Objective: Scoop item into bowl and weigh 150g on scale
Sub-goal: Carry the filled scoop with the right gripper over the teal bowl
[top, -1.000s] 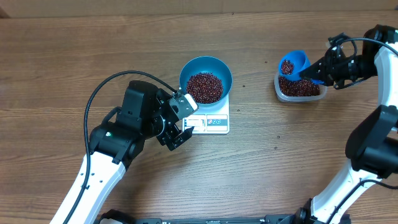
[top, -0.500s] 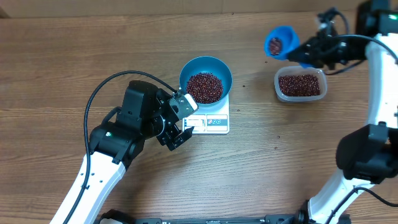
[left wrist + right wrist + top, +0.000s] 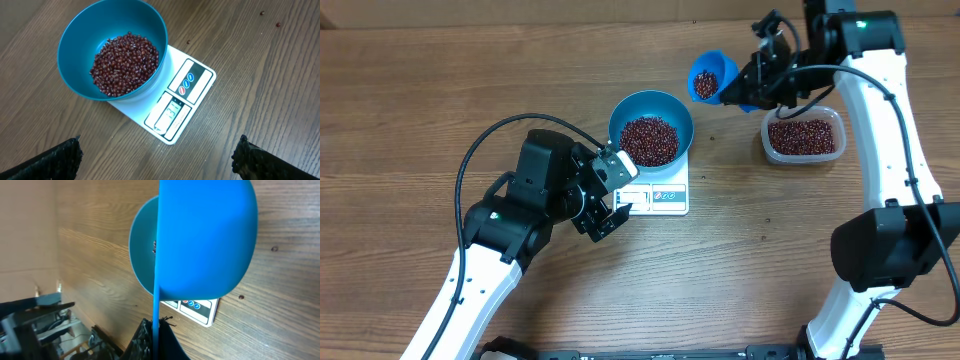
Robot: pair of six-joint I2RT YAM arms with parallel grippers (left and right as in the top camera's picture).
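Overhead: bowl (image 3: 651, 103) is sitting on the far end of the scale (image 3: 658, 197) with beans (image 3: 649, 140) heaped inside. The scale's long axis is running away from the robot, display end pointing to the near counter (image 3: 420, 100) edge. Left tool (image 3: 618, 192) is hovering just beside the display end, spread wide, gripping nothing. Right tool (image 3: 748, 88) is clamping the handle of the scoop (image 3: 710, 76) in the air between bowl and tub (image 3: 804, 137); scoop mouth is facing the bowl, a few beans in it, handle pointing right. Tub is holding more beans.

Left wrist: left tool (image 3: 160, 162) is gaping, both tips apart at the frame corners. Scale (image 3: 192, 82) is lying diagonal, display end lower right, buttons showing. Bowl (image 3: 75, 55) is roughly half full of beans (image 3: 125, 62).

Right wrist: scoop (image 3: 210, 235) underside is blocking most of the bowl (image 3: 142, 255); scale (image 3: 197, 309) corner is peeking below.
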